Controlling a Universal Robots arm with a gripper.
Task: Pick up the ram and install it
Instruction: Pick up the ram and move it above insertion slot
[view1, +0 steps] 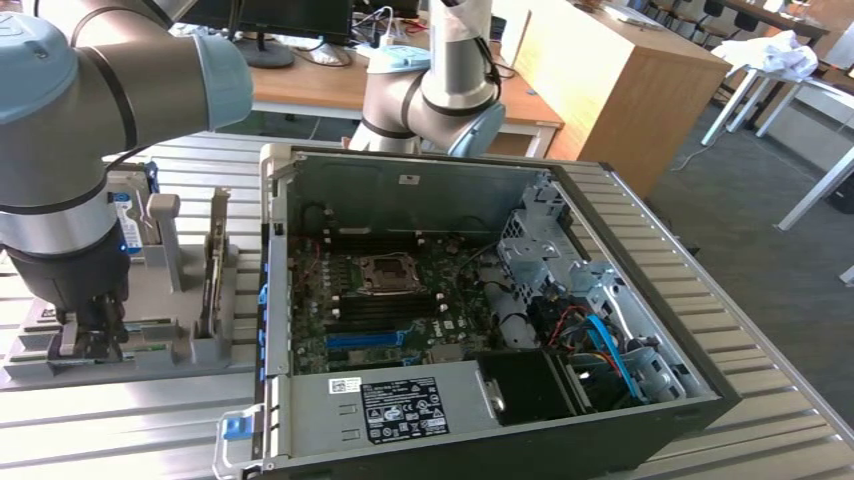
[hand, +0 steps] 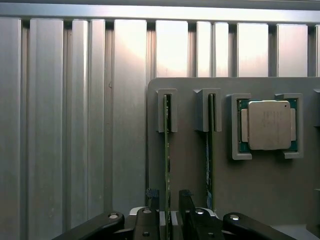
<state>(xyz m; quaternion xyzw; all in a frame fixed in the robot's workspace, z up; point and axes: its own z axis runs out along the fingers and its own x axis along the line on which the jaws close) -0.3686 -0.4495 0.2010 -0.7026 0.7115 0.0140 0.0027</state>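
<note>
Tool: we see the gripper (hand: 168, 207) low over a grey holder, its jaws only part open, gripping nothing.
Fingers: the two black fingers (hand: 185, 202) stand one on each side of a thin green board edge. We cannot tell whether either one touches it.
Ram: the ram (hand: 167, 155) stands on its long edge right between the fingers and runs straight away from the tool. Its far end sits in a grey slotted post (hand: 167, 110).
Second stick: a second stick (hand: 209, 165) stands parallel to the ram, just beside the tool, in a post of its own.
Holder: the grey holder plate (hand: 190, 150) lies under the tool and carries both sticks. In the exterior view we find the gripper (view1: 83, 340) down among its uprights.
Processor: the square silver processor (hand: 269, 125) sits in a framed pocket on the same plate, on the second stick's side of the tool and farther out, apart from both sticks.
Table: the ribbed metal table (hand: 75, 125) spreads out on the tool's other side, past the plate's edge.
Computer: the open computer case (view1: 667, 300) lies on the table to the exterior view's right of the tool, just beside the holder.
Motherboard: inside the case we see the motherboard (view1: 387, 335), well apart from the tool.
Background: a second arm (view1: 441, 95) stands behind the case, farthest from the tool.
</note>
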